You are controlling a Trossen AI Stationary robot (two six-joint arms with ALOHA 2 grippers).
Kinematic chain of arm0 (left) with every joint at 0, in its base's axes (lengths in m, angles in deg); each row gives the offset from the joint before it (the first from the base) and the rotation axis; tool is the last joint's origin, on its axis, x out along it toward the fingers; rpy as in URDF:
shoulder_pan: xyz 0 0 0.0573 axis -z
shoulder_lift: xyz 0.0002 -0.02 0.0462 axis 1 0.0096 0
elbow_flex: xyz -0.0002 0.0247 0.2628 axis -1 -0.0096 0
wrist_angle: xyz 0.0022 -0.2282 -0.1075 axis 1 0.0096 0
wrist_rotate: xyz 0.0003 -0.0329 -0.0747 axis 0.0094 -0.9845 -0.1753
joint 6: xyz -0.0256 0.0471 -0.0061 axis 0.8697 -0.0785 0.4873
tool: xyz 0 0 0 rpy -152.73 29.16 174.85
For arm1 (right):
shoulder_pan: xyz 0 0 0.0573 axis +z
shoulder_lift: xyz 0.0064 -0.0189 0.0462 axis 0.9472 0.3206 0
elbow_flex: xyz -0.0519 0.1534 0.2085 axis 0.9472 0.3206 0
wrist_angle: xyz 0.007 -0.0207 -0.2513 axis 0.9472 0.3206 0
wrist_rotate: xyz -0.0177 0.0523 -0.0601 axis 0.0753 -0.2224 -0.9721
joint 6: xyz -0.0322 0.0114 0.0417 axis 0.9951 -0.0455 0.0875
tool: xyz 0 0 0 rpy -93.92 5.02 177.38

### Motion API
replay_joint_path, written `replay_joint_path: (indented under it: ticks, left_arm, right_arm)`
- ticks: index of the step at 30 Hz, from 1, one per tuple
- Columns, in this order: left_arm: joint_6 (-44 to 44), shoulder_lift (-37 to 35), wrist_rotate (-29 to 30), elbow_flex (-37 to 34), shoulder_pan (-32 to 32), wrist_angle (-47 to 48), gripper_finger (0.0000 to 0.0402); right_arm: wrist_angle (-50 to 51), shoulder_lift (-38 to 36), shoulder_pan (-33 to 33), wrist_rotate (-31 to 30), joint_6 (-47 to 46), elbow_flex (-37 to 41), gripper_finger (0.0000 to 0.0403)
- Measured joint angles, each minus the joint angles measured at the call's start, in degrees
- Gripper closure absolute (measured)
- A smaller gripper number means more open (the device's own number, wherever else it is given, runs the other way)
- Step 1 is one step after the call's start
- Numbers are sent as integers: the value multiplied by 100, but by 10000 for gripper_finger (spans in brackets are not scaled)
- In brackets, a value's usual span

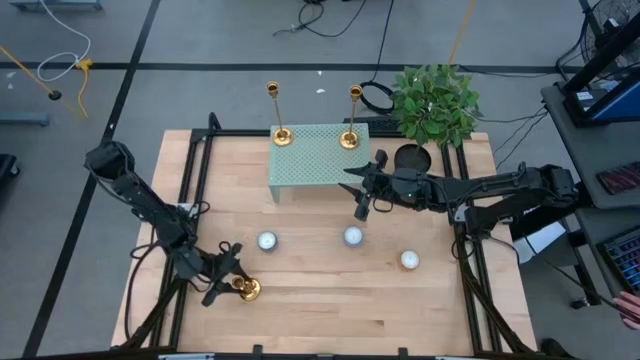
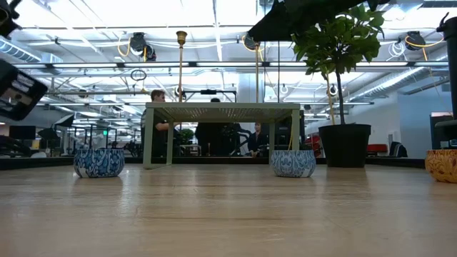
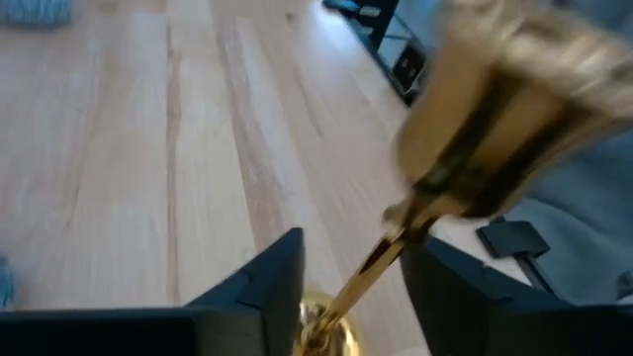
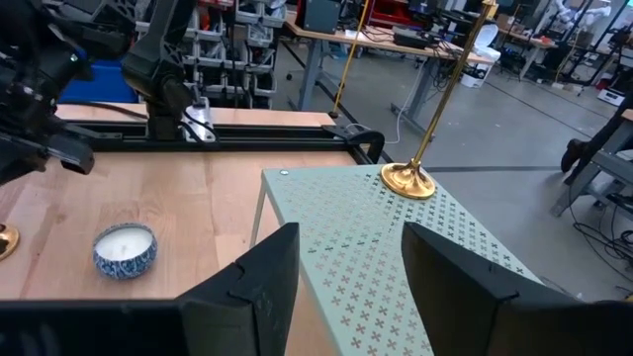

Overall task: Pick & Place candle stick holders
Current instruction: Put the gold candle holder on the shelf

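Straddling the third holder (image 1: 246, 289) at the bench's (image 1: 330, 320) front-left, the left claw (image 1: 226, 277) stands open, its upright stem between the fingers, untouched; right claw (image 1: 362, 192) hovers open near the stand (image 1: 320, 160)

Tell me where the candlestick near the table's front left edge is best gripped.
Grip the thin stem of the candlestick, low above its flared base, probably from the side: it stands upright, and the left end effector already has its open fingers either side of the stem.
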Motion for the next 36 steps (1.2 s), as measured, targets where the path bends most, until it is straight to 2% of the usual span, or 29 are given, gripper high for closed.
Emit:
replay_joint_path:
  ticks: [7,11,14,16,22,24,28,33,36]
  left_arm:
    - [-612,0,109,2,-2,-506,374]
    - [-410,5,594,26,-100,-925,374]
    - [-243,0,653,260,-364,-991,373]
    - [-494,3,588,500,-574,-883,376]
    - [-2028,4,637,1570,-1354,-212,376]
    - [-2355,4,825,1962,-1671,62,376]
    - [-2438,4,1397,2612,-2349,579,376]
    - [-2423,263,1300,3146,-3159,676,376]
    - [-2710,581,1291,3461,-3551,709,376]
  right_arm:
    - [0,0,0,2,0,0,232]
    - [0,0,0,2,0,0,232]
    - [-8,0,0,2,2,0,232]
    - [-44,0,0,3,2,0,232]
    - [-44,2,0,4,135,0,232]
    - [-43,2,2,3,147,0,232]
    - [-24,-9,9,4,153,0,232]
    - [625,-127,112,0,309,0,232]
    - [1097,-217,213,0,213,0,232]
